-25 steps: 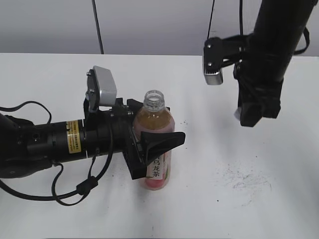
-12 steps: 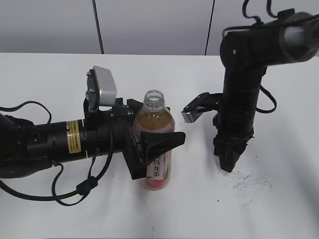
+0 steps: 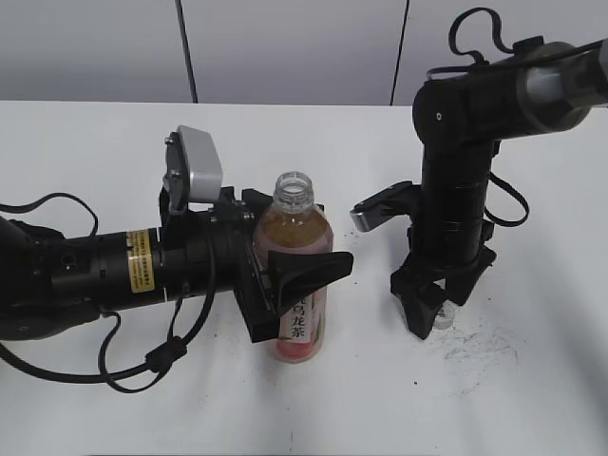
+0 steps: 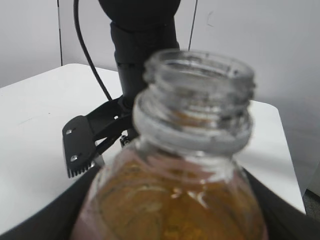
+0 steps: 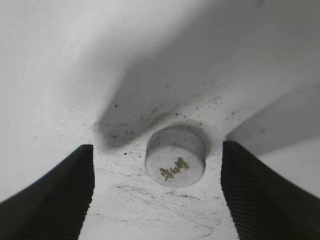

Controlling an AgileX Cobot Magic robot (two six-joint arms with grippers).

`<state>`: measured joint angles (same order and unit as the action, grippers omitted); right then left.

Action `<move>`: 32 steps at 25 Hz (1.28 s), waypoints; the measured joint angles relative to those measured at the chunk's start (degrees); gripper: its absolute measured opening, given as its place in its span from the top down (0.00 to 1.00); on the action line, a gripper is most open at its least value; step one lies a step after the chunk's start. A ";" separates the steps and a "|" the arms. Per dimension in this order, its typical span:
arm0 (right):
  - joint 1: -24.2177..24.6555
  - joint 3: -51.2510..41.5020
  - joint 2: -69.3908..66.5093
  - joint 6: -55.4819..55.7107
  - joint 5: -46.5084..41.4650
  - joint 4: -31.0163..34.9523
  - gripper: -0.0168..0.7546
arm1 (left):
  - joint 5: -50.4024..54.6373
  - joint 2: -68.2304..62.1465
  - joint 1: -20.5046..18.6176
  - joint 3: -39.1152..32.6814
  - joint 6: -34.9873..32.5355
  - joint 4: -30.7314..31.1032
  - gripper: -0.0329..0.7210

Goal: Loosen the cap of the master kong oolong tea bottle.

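The master kong oolong tea bottle stands upright on the white table with its neck open and no cap on it; it fills the left wrist view. My left gripper is shut on the bottle's upper body from the left. The cap lies on the table, logo up, between the spread fingers of my right gripper, touching neither. In the exterior view the cap shows just beside the right gripper, which points down at the table to the bottle's right.
The white table carries dark scuff marks near the cap. A grey wall stands behind the table. The right arm's wrist and camera show behind the bottle in the left wrist view.
My right arm has come down from high above the table to its surface, right of the bottle. The cap now lies on the table between its open fingers. The left arm and bottle stayed still.
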<state>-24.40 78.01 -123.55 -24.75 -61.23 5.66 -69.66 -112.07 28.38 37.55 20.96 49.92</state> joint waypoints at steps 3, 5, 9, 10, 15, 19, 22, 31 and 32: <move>0.00 0.00 0.00 3.80 0.00 -2.50 0.22 | 0.00 0.00 0.00 0.00 0.00 0.00 0.37; 0.00 0.00 0.00 5.44 -0.05 -4.16 0.23 | 0.00 0.00 0.00 0.00 0.00 0.00 0.37; 0.00 0.00 0.08 7.20 0.02 -5.66 0.23 | 0.08 0.00 0.00 0.00 -0.72 -0.11 0.31; 0.00 0.00 0.49 7.27 0.31 -5.66 0.23 | 0.08 0.00 0.00 0.00 -0.84 -0.06 0.29; 0.00 0.00 3.40 7.39 1.95 -5.66 0.23 | 0.12 0.00 0.00 0.00 -0.95 -0.64 0.20; 0.00 0.00 4.70 7.49 2.21 -5.66 0.23 | 0.12 0.00 0.00 0.00 -0.95 -1.08 0.19; 0.00 0.00 4.86 7.49 2.38 -5.66 0.23 | 0.12 0.00 0.00 0.00 -1.01 -1.58 0.19; 0.00 0.00 4.88 7.55 2.51 -5.66 0.23 | 0.36 1.13 0.00 0.00 -1.06 -2.91 0.19; 0.00 0.00 4.88 7.55 2.51 -5.66 0.23 | 0.36 1.63 0.00 0.00 -1.06 -2.91 0.19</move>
<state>-24.40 78.01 -118.67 -17.20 -58.71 0.00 -69.30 -110.44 28.38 37.55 19.89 47.01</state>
